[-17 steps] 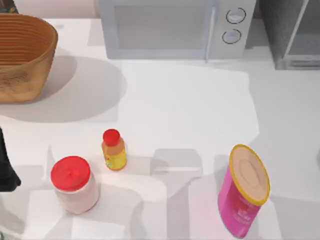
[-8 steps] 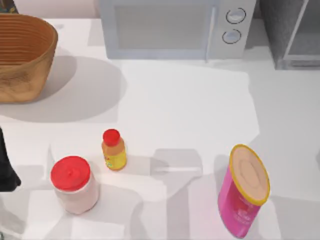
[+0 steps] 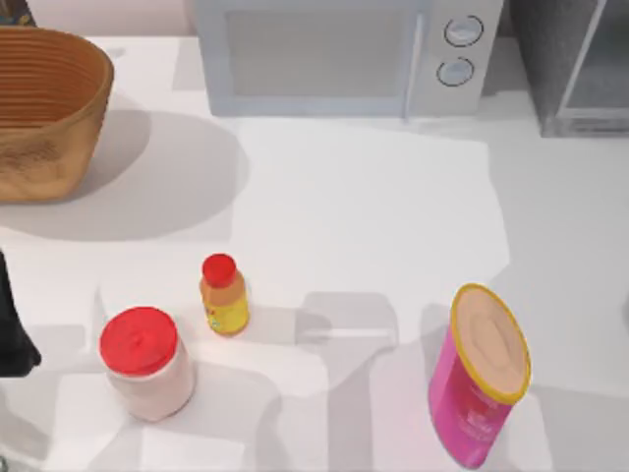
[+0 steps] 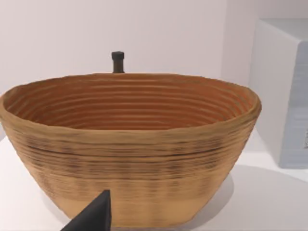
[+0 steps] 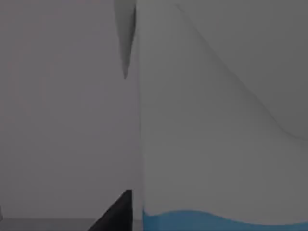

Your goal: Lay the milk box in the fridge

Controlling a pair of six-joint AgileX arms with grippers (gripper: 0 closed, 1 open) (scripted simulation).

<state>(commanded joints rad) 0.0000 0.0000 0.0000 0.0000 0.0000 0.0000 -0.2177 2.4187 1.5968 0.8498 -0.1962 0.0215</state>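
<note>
The top view showed the white table [image 3: 373, 197] with a woven brown wicker basket [image 3: 44, 108] at the upper left, a pale-grey microwave with two round dials [image 3: 344, 54] along the upper middle, and the dark-grey fridge with a silver-grey framed door [image 3: 580, 64] cut off at the upper right corner. Lower in the frame stood a small yellow bottle with a red cap [image 3: 223, 295], a pale jar with a red lid [image 3: 147, 362] just beside it toward the lower left, and a pink cylindrical can with a yellow rim [image 3: 480, 374], tilted, at the lower right. A dark part of the left arm [image 3: 12, 324] sat at the left edge.

The left wrist view faced the ribbed basket [image 4: 130, 144] on the table, one black fingertip [image 4: 94, 216] at the lower edge; whether that claw was wide or narrow could not be told.

The right wrist view had the white-topped, sky-blue-banded milk box [image 5: 216, 144] right against the camera, upright, beside a black fingertip [image 5: 118, 214]; the claw's spread and any grip could not be told.
</note>
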